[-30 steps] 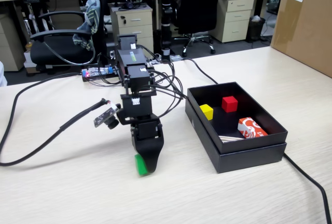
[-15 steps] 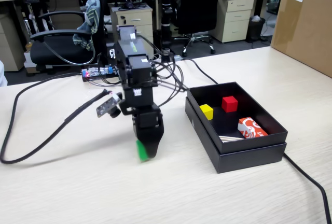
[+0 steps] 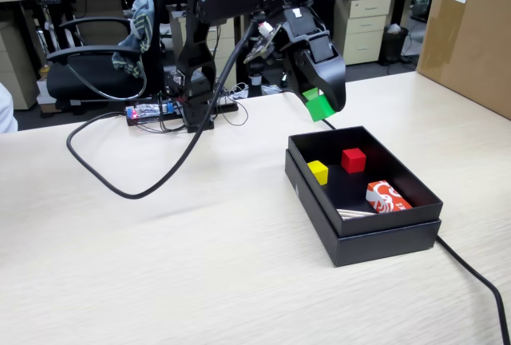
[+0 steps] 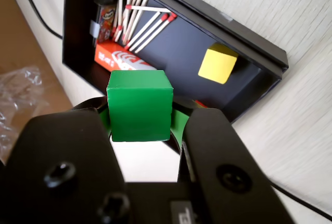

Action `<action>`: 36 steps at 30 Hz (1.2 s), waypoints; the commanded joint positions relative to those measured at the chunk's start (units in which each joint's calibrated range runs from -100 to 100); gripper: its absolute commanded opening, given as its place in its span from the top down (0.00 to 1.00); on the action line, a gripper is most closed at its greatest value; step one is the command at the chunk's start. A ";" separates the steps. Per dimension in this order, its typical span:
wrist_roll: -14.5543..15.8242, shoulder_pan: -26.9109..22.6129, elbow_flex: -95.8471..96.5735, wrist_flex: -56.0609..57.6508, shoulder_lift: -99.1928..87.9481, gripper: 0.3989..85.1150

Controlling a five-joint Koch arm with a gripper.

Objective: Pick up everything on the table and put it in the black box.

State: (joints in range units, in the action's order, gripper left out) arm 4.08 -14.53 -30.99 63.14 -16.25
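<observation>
While the claw (image 3: pixel 322 104) grips the green cube (image 3: pixel 320 107) between its jaws, held in the air above the far left corner of the black box (image 3: pixel 383 241), the step in hand is the carry over the box. It would go best if the arm brought the cube further in over the bare black floor, lowered it past the rim, and only then let go, so it cannot bounce off the wall onto the bench (image 3: pixel 160 273). Inside the box lie a yellow cube (image 3: pixel 318 172), a red cube (image 3: pixel 354 160) and a red-and-white matchbox (image 3: pixel 386 197); the wrist view also shows loose matches (image 4: pixel 145 19) and what looks like a lighter (image 4: pixel 104 14).
</observation>
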 commanded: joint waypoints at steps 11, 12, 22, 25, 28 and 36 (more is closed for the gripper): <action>1.12 -0.20 -18.06 -2.97 33.29 0.99; 1.12 0.00 -16.79 -2.97 34.78 0.99; 1.12 0.39 -13.43 -2.97 40.97 0.95; 0.73 0.39 -10.08 -2.97 41.43 0.75; 0.73 0.39 -8.63 -2.97 41.32 0.58; 0.44 0.88 -7.00 -3.06 32.94 0.43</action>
State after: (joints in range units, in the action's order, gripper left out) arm 5.15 -13.94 -37.02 60.98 24.53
